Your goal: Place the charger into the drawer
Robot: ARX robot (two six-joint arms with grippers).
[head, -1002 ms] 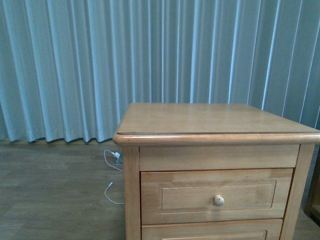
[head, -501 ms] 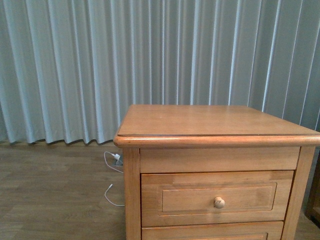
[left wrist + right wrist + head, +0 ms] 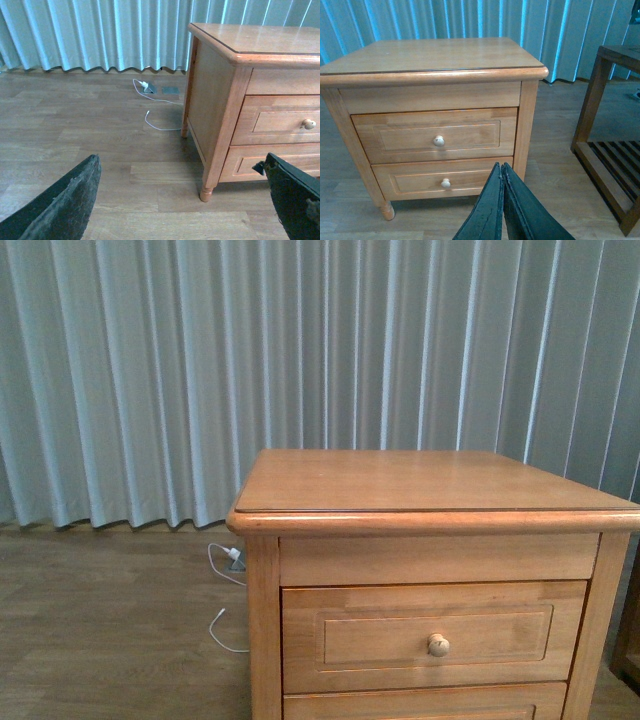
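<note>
The charger is on the floor by the curtain. The drawer (image 3: 430, 635) is the taller one in the honey-coloured nightstand (image 3: 420, 480), shut, with a round pale knob (image 3: 438, 645). It also shows in the right wrist view as the drawer (image 3: 435, 135) and in the left wrist view as the drawer (image 3: 282, 120). My left gripper (image 3: 181, 160) hangs open over the wooden floor, left of the nightstand, with nothing between its fingers. In front of the nightstand, low down, my right gripper (image 3: 501, 166) is shut on nothing. Neither gripper shows in the front view.
A shallower drawer (image 3: 445, 181) sits shut below the tall one. The charger, a thin white cable (image 3: 155, 120) with a white plug (image 3: 143, 84), lies on the floor by the curtain (image 3: 200, 370). A dark wooden rack (image 3: 607, 165) stands right of the nightstand.
The front view has shifted a little, so the nightstand sits slightly lower in it. Nothing else has visibly moved.
</note>
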